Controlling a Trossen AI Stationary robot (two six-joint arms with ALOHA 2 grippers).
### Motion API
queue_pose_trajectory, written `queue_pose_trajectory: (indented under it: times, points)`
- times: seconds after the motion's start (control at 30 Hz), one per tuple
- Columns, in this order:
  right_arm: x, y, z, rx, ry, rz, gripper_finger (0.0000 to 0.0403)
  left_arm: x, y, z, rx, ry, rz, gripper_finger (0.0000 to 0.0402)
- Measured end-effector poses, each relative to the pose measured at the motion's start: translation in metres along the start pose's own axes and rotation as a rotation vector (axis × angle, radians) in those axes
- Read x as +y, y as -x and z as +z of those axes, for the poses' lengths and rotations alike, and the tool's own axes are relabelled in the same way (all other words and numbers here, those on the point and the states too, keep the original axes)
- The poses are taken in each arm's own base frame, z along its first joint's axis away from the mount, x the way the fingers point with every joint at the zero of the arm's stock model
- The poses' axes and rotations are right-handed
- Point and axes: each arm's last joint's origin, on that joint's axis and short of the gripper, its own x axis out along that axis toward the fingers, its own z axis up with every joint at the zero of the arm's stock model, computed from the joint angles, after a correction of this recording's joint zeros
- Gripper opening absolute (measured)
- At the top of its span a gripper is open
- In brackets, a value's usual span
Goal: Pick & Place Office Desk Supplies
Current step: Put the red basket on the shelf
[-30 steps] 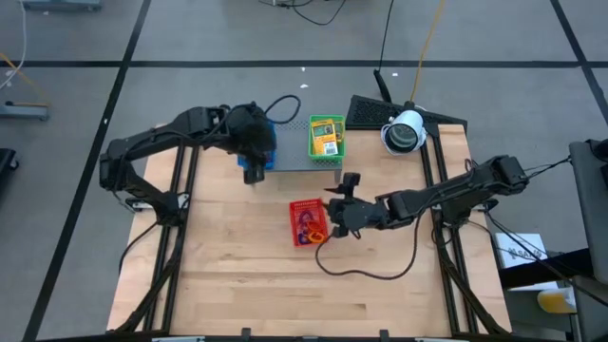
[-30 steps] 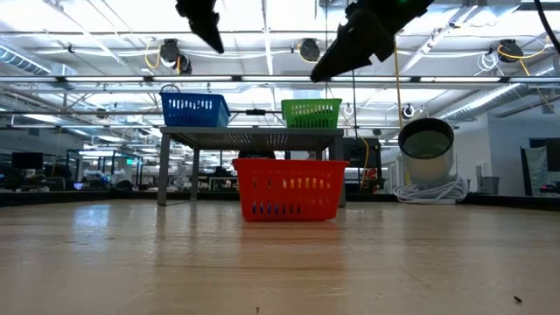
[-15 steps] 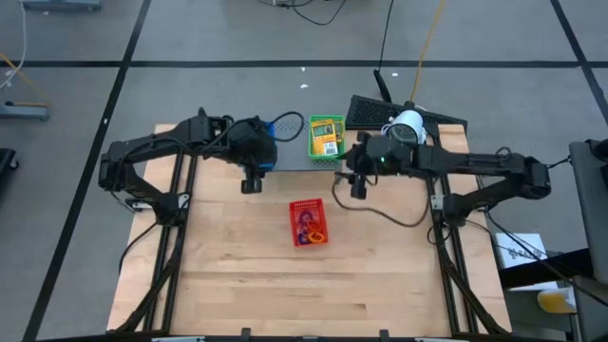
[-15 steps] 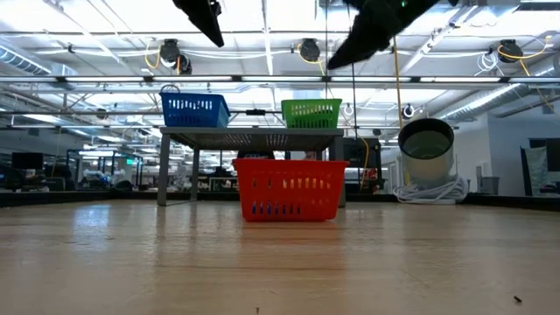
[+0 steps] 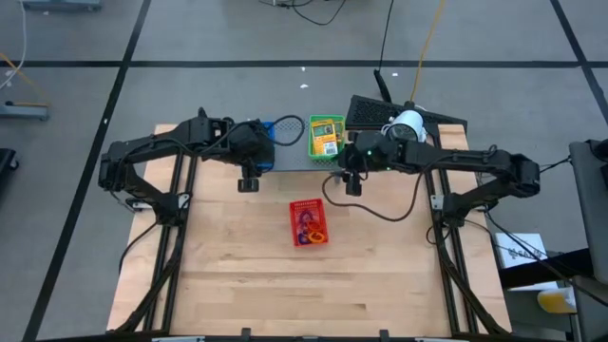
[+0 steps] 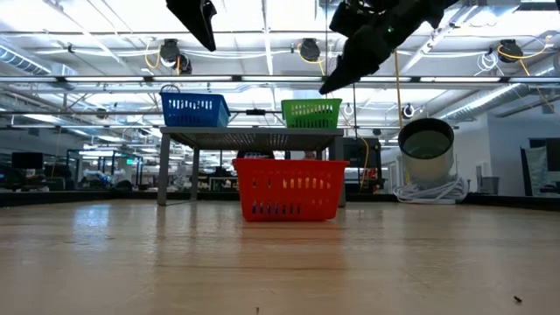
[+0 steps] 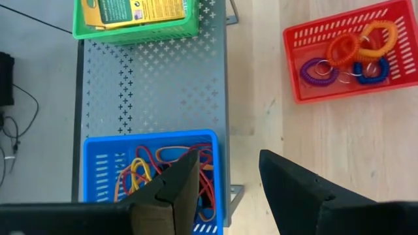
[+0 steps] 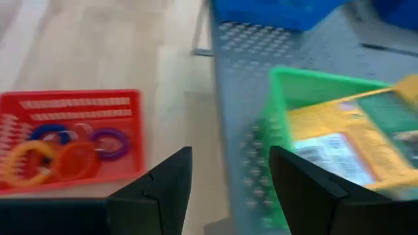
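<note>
A blue basket of thin rubber bands and a green basket holding yellow-and-green packets stand on a grey perforated rack at the table's far side. A red basket with coloured loops sits on the wood nearer the middle. My left gripper hangs open above the rack's near edge, by the blue basket. My right gripper hangs open, high in the air, just right of the rack, with nothing between its fingers.
A white lamp-like camera head and a black box stand at the far right corner behind my right arm. Bare wood spreads over the near half of the table. Cables trail from both arms.
My right gripper has swung away from the red basket toward the far edge and a little upward, rolling as it went, and now hangs beside the rack near the green basket. My left gripper has shifted slightly off the blue basket, showing more of it. Both stayed open.
</note>
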Motion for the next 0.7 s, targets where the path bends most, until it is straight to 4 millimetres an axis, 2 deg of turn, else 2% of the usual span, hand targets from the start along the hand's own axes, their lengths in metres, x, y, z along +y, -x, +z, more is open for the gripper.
queue_pose_trajectory:
  times: [0.2,0.4,0.53,0.7]
  points:
    - [-0.003,0.001,0.0,0.01,0.014,-0.065,0.0196,0.0,0.0,0.0,0.001,0.012,0.0,0.017]
    - [0.004,0.001,0.002,-0.002,-0.036,0.0,0.0196,0.0,0.0,0.0,0.002,0.038,0.0,0.017]
    - [0.026,0.001,0.007,-0.033,-0.041,0.166,0.0196,-0.002,0.0,-0.002,0.026,0.067,-0.013,0.017]
    - [0.069,0.004,0.017,-0.073,0.012,0.33,0.0196,-0.006,0.001,-0.004,0.05,0.071,-0.03,0.017]
